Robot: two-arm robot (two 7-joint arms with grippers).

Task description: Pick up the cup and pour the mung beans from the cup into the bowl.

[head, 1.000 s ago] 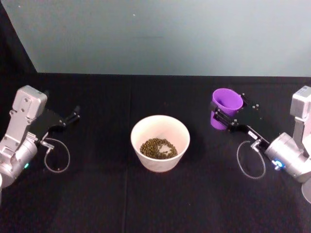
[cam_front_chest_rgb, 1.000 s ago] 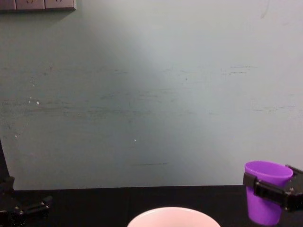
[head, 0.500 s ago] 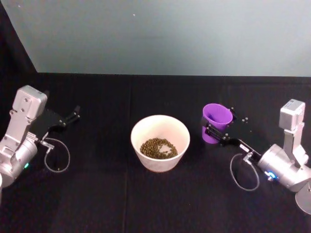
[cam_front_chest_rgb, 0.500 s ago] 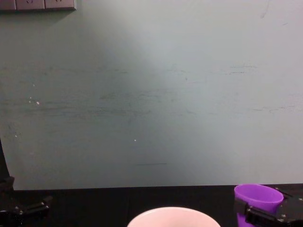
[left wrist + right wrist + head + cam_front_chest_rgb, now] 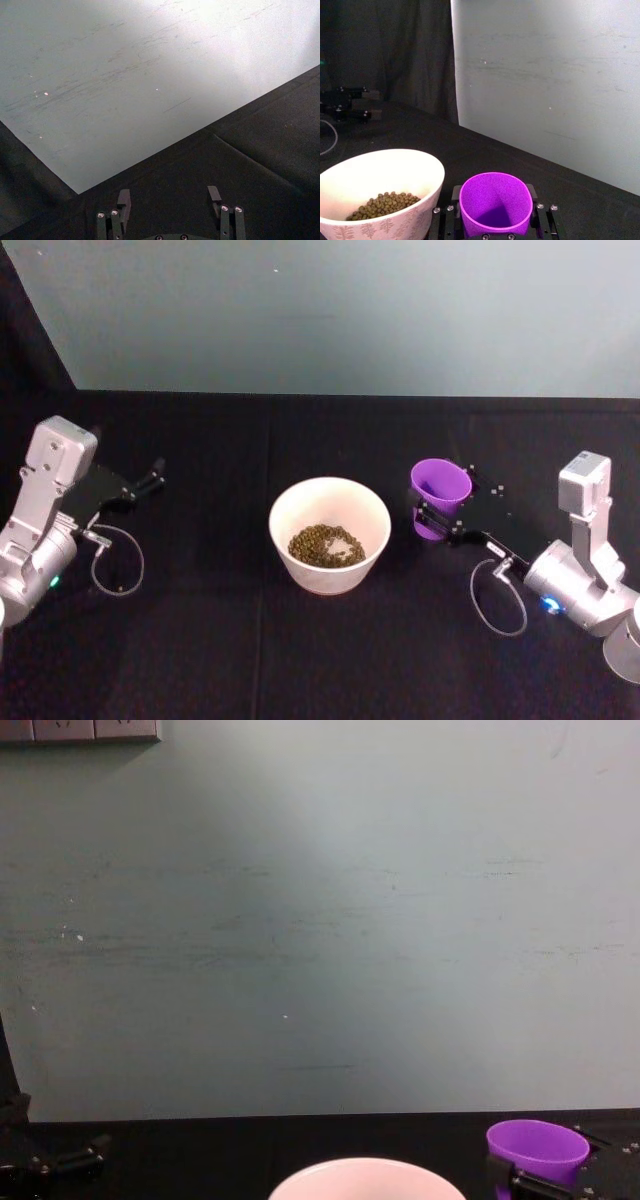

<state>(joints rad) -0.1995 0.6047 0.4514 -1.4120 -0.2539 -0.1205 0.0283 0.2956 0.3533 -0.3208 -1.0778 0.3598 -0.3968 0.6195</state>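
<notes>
The purple cup [image 5: 438, 497] stands upright just right of the bowl [image 5: 330, 502], with my right gripper [image 5: 432, 513] shut on it. Seen from the right wrist, the cup [image 5: 495, 203] looks empty inside and sits between the black fingers [image 5: 541, 217]. The pale bowl [image 5: 390, 165] holds a layer of green mung beans [image 5: 326, 544] at its bottom. From the chest, the cup [image 5: 536, 1150] shows at the lower right and the bowl rim [image 5: 362, 1169] at the bottom edge. My left gripper [image 5: 155, 472] rests open at the far left, nothing between its fingers [image 5: 123, 200].
A black cloth [image 5: 240, 650] covers the table, and a pale grey-green wall [image 5: 330, 310] rises behind it. Loose cables loop beside the left arm [image 5: 115, 560] and the right arm [image 5: 497, 595]. Wall sockets [image 5: 80, 730] sit at the upper left.
My right gripper has carried the cup down and leftward, closer to the bowl, and it sits lower in the chest view. The left arm has not moved.
</notes>
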